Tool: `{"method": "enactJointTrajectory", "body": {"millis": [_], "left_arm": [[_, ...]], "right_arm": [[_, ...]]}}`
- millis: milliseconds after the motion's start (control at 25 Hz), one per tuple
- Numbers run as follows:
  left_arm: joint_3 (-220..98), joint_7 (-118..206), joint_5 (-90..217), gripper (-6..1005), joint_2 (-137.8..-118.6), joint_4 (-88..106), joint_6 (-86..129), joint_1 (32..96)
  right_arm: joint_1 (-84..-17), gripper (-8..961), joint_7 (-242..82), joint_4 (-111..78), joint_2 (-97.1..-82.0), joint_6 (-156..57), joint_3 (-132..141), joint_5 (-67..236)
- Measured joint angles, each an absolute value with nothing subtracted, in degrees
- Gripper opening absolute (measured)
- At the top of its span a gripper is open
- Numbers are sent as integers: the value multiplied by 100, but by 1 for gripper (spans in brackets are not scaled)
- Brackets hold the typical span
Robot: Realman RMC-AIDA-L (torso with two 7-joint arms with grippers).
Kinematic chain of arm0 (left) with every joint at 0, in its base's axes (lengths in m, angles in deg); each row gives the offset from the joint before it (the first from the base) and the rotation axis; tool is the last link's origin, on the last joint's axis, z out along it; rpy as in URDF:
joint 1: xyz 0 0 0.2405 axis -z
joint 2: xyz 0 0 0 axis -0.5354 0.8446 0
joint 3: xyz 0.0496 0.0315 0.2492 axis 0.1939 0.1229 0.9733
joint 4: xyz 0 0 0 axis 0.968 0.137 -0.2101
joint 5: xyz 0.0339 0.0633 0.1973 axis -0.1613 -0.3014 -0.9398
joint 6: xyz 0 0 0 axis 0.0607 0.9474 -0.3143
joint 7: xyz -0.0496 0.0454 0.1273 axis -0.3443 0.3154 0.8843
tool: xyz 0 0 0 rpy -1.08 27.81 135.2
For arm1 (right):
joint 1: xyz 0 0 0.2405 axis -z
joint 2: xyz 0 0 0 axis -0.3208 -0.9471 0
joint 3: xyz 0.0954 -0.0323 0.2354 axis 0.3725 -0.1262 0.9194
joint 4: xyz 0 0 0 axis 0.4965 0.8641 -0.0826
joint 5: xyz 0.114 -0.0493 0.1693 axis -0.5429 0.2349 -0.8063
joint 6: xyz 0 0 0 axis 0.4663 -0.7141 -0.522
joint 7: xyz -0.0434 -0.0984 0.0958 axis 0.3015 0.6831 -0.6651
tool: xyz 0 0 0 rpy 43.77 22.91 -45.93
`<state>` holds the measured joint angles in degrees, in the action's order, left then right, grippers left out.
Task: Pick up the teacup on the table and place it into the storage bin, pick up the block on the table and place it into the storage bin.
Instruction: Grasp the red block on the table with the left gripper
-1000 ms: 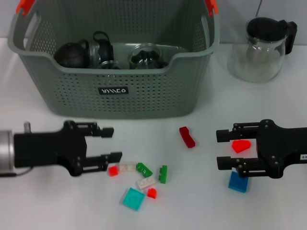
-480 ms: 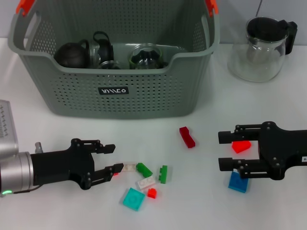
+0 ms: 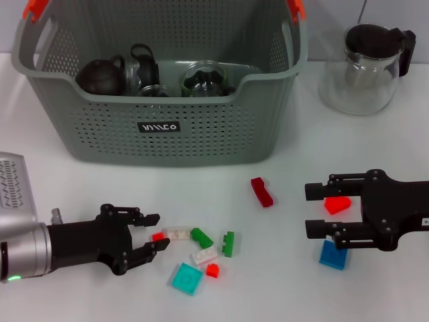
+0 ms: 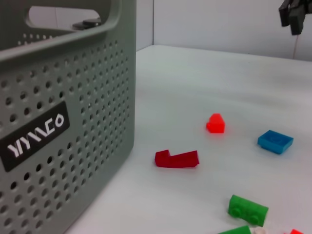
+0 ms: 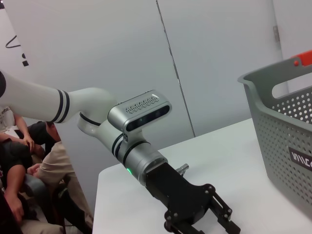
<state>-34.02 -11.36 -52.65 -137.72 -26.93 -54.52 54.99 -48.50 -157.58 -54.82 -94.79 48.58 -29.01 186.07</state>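
My storage bin (image 3: 161,127) stands at the far side of the white table (image 3: 80,188), grey-green and perforated, with orange-red handle clips (image 3: 35,8) at its top corners and a small black label (image 3: 158,126) on the near wall. Inside it I can see a dark round teapot (image 3: 100,75) on the left, a black-lidded glass piece (image 3: 142,66) beside it, and a clear glass cup (image 3: 203,78) with something dark in it toward the middle. To the bin's right, apart from it, a glass jug (image 3: 365,67) with a black lid stands on the table. My left gripper (image 3: 153,236) is low over the table in front of the bin, fingers spread apart and holding nothing, with a small red block (image 3: 158,237) lying between the fingertips. Just beyond that block lies a loose cluster: a white brick (image 3: 177,233), a green brick (image 3: 200,237), another green brick (image 3: 228,243), a second white brick (image 3: 204,255), a small red piece (image 3: 212,270) and a teal tile (image 3: 186,278). A dark red block (image 3: 261,191) lies alone nearer the bin. My right gripper (image 3: 316,209) hovers on the right, jaws apart and empty, with a red block (image 3: 336,204) showing between its fingers and a blue tile (image 3: 332,255) below it on the table.
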Motion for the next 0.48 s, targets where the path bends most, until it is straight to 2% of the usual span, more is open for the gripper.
{"method": "enactJointTrajectory", "body": {"millis": [480], "left_arm": [[-3184,-1099,-5288,401,-13773,-2505,-4963,5552]], "right_arm": [[-4847,685,-15750,-5478,-9479,4849,-2901,18608]]}}
